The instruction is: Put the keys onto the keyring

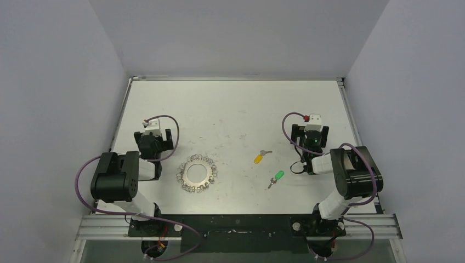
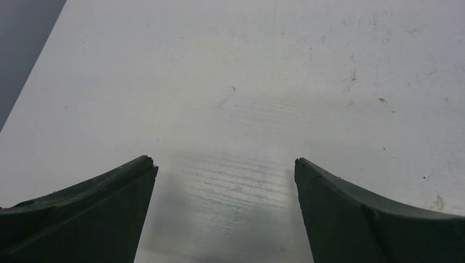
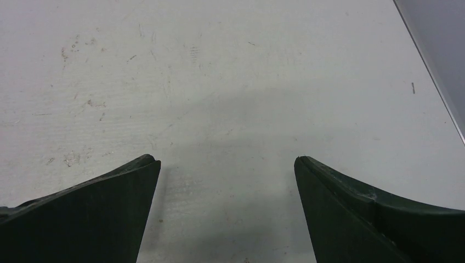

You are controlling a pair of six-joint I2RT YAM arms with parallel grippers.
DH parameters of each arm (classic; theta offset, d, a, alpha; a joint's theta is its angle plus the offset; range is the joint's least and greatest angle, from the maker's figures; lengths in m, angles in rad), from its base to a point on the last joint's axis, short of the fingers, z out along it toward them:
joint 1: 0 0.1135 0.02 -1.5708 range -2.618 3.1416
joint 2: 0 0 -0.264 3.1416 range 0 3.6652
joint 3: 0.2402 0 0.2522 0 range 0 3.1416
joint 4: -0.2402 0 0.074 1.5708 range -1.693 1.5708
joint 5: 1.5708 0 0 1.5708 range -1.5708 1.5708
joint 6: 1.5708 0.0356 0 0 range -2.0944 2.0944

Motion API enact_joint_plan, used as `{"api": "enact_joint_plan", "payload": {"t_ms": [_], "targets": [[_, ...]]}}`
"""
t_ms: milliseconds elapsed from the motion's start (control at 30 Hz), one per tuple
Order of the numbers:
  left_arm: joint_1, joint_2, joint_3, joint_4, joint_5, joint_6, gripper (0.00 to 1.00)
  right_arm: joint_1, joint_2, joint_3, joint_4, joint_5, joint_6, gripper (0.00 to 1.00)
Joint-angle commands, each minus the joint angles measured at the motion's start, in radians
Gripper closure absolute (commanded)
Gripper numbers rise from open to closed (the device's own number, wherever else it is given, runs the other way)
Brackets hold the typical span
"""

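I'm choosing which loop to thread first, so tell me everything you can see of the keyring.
The keyring shows only in the top view. It is a flat, silver, metallic-looking disc with a round central hole, rimmed all round by small wire loops. The loops are too small to tell open from closed. It lies flat on the white table, left of centre and near the left arm. Only the table touches it. The yellow key and green key lie apart to its right.

shiny metal keyring (image 1: 197,173), matt scuffed table (image 1: 236,109)
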Motion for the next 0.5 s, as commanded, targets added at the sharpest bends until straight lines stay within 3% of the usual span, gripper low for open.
{"api": "enact_joint_plan", "payload": {"t_ms": [0,267,333,400,467], "targets": [[0.004,0.007,0.029,0.030,0.012,-0.006,0.03,-0.008,-0.010,0.011,0.029,-0.016,0.011,0.00],[0.005,0.004,0.031,0.027,0.008,-0.006,0.03,-0.002,-0.021,0.005,0.035,0.016,0.015,0.00],[0.001,-0.037,0.048,-0.027,-0.004,0.000,0.03,0.018,-0.102,0.027,-0.073,0.073,0.015,0.00],[-0.019,-0.154,0.099,-0.203,0.001,0.011,0.03,0.039,-0.234,0.097,-0.295,0.083,0.034,0.00],[-0.046,-0.275,0.192,-0.521,0.002,-0.095,0.03,0.036,-0.343,0.178,-0.505,0.130,0.246,0.00]]}}
